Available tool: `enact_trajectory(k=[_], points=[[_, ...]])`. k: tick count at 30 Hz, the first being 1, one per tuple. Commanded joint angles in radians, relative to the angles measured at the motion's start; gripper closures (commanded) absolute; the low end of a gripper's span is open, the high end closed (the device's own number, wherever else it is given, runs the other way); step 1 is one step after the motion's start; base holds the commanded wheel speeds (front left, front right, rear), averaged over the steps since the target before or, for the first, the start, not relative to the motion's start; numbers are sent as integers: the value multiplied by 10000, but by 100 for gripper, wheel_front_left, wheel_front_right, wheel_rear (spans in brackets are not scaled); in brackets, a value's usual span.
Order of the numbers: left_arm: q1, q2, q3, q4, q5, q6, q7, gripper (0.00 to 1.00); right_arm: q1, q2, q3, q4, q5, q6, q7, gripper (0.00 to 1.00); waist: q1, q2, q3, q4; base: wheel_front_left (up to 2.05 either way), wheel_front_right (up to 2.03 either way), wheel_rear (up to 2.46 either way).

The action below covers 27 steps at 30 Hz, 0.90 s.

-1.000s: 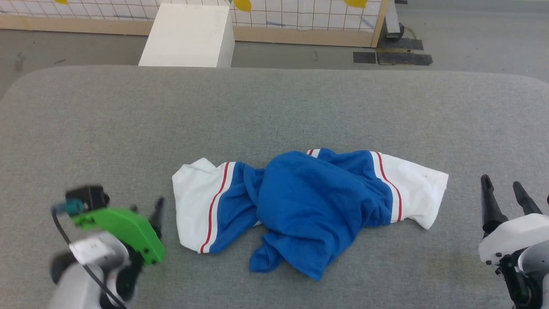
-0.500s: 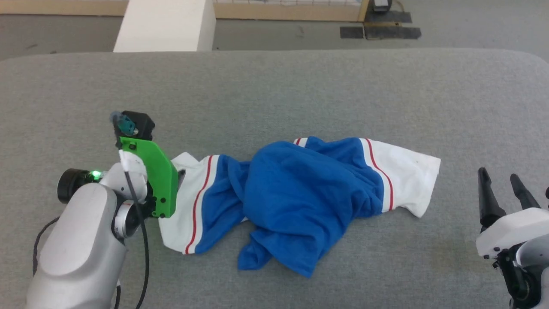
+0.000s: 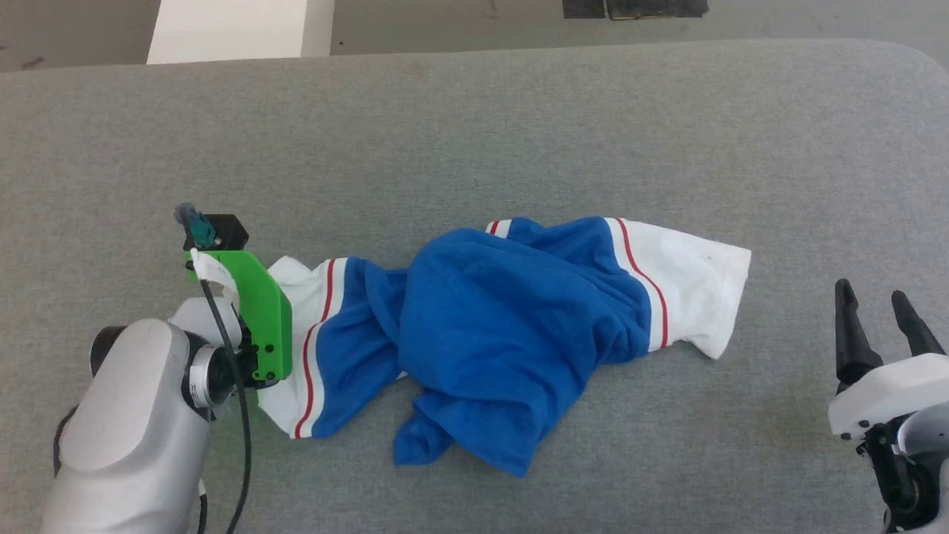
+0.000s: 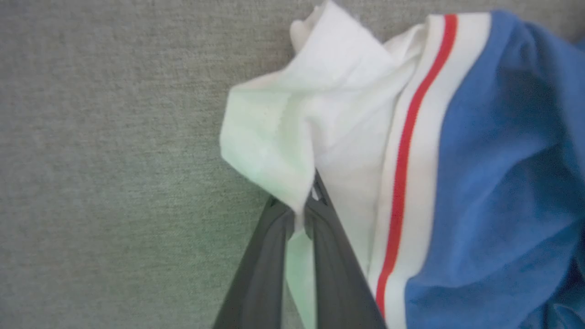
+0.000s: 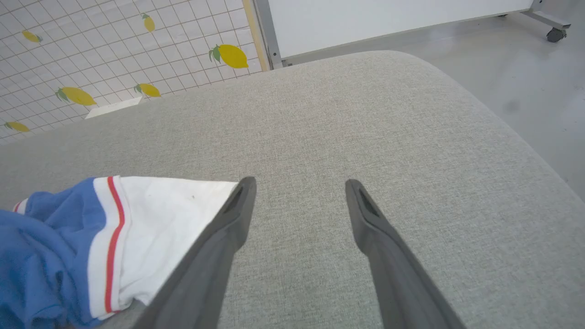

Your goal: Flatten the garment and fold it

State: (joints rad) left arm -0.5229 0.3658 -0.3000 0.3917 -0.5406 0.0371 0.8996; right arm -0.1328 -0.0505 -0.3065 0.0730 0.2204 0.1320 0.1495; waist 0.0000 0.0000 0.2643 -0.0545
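White sleeve (image 4: 274, 137) of garment (image 3: 482, 326), toward counter (image 3: 474, 111) left edge, now pinched by left gripper (image 4: 301, 214), wide a moment ago; right gripper (image 3: 870, 291) wide, empty, so flattening looks ready to start.

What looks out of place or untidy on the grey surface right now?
The garment lies crumpled: its blue body is bunched in a heap, white sleeves sticking out either side. The left tool pinches one sleeve's edge.

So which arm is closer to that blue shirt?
Left. The left end effector is shut on the shirt at one white sleeve; the right end effector is open beside the other sleeve, not touching.
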Motion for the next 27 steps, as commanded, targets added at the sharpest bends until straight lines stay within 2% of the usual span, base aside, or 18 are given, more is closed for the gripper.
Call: enact_trajectory(k=[1,6,9,13,17,22,27], points=[[367,-192,-45,166,-126,36,-108,100,-213,3,57,-37,-49,-13,-8,0,0,0,-28,86,0,0,0],[585,-278,640,-807,-485,145,-1342,100,-772,3,662,-339,-753,-13,771,0,0,0,-113,201,0,0,0],[919,-353,1037,-1630,-677,287,-1992,100,-1425,-34,1524,-263,-1528,-13,2281,0,0,0,-126,235,0,0,0],[1456,-495,1276,-2710,-833,438,-2469,100,-2441,-812,2791,455,-2361,-13,4891,0,0,0,-49,372,0,0,0],[1861,-677,1225,-3556,-927,487,-2629,100,-3467,-1642,3982,1266,-2752,-13,6419,0,0,0,165,641,0,0,0],[2020,-774,1127,-4057,-964,488,-2695,100,-4264,-2224,5035,2315,-2453,-13,7093,0,0,0,424,925,0,0,0],[2056,-806,1110,-4143,-1056,432,-2757,100,-4460,-2475,5797,3234,-2136,-13,7304,0,0,0,569,1092,0,0,0]])
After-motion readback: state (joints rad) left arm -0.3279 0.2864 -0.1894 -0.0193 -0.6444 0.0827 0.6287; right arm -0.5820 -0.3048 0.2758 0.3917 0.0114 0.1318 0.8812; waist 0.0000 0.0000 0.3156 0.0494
